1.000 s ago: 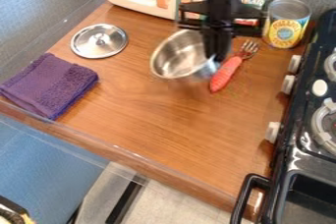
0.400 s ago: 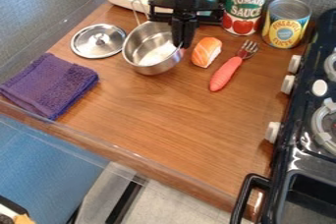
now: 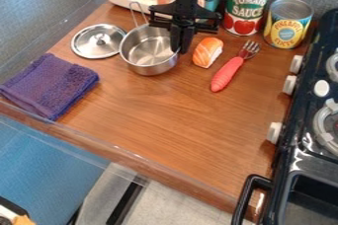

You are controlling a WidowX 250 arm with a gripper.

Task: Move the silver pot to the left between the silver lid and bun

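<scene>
silver pot [image 3: 147, 54], upright, between silver lid [image 3: 99, 46] and sushi [image 3: 208, 53]

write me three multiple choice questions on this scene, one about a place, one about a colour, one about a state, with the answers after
1. Where is the silver pot?
A) on the stove
B) between the silver lid and the toy sushi
C) on top of the cloth

2. What colour is the folded cloth?
A) green
B) yellow
C) purple

3. How is the silver lid placed?
A) flat on the counter, knob up
B) covering the silver pot
C) standing on its edge

Answers:
1 B: the silver lid is on one side of it, the toy sushi on the other.
2 C: its whole surface shows purple.
3 A: its knob stands in the middle of the upward face.
</scene>
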